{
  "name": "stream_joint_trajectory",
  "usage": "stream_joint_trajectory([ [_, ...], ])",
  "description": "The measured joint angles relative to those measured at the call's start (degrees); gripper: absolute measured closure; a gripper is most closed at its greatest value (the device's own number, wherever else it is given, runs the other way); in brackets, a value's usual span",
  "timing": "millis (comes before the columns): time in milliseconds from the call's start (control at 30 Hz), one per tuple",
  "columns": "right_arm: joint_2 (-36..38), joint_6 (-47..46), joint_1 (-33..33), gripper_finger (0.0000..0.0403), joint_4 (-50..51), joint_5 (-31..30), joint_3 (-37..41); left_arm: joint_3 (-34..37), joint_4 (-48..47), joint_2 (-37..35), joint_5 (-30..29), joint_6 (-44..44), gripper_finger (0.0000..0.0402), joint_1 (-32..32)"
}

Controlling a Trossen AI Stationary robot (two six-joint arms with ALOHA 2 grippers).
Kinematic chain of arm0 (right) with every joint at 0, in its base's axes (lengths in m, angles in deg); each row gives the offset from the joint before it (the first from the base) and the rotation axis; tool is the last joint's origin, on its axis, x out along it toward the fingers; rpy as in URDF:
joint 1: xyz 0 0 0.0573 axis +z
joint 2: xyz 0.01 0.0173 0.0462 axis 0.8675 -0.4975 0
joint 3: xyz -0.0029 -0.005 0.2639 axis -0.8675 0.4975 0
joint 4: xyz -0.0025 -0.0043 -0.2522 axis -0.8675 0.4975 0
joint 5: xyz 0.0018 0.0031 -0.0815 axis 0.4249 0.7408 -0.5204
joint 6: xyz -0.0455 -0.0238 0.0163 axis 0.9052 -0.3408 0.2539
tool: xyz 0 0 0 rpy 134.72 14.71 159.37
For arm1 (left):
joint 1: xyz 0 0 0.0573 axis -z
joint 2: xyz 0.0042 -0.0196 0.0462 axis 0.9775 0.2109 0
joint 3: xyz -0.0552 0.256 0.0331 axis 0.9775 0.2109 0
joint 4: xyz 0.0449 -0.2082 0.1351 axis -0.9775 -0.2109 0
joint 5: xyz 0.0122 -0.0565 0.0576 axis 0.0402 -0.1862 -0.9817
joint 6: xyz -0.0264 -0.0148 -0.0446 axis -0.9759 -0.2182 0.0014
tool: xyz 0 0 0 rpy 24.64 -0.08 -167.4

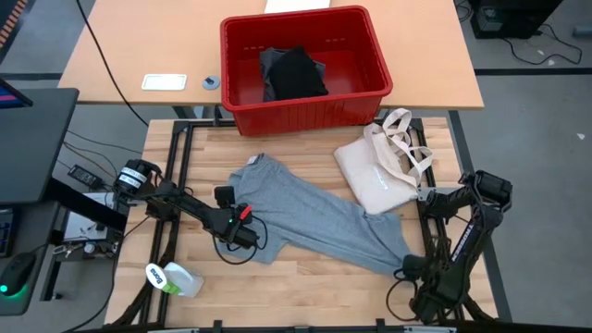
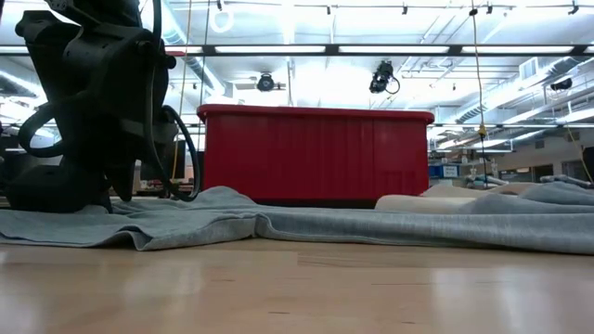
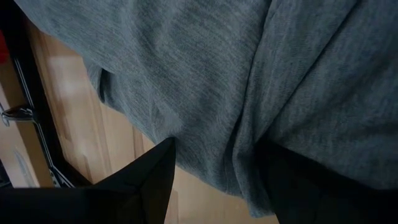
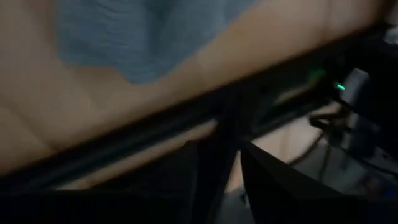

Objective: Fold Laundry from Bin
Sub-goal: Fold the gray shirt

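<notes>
Currently the grey T-shirt (image 1: 305, 217) is spread diagonally across the worktop (image 1: 305, 287), before the red bin (image 1: 305, 65). The left gripper (image 1: 242, 231) rests at its edge, fingers apart; the right gripper (image 1: 407, 270) fingers are slightly parted, empty. Being limp and light, the cloth should be pinched at corners

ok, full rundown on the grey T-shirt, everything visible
The grey T-shirt is light heathered knit, soft and rumpled. It lies spread out but unfolded, running diagonally across the wooden table in front of the red bin. One end sits near the left pincer, whose open fingers straddle a bunched edge fold. The far end reaches the table's right front corner and passes the cream tote bag. No chest mark shows.
</notes>
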Motion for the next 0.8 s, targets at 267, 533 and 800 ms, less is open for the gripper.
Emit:
stream_joint_trajectory([
  [267, 1.85, 1.21, -5.69, 0.0241, 0.4, -18.37, 3.42, 0.0, -0.73, 0.0, 0.18, -1.18, 0.0171, -0.07],
  [533, 13.5, 8.65, -16.62, 0.0253, -11.81, -26.23, 17.39, 0.0, -11.93, 0.0, 0.65, -5.97, 0.0171, 0.05],
  [800, 29.35, 13.94, -26.3, 0.0232, -23.81, -28.4, 28.81, 0.0, -21.68, 0.0, 0.87, -9.46, 0.0171, 0.04],
])
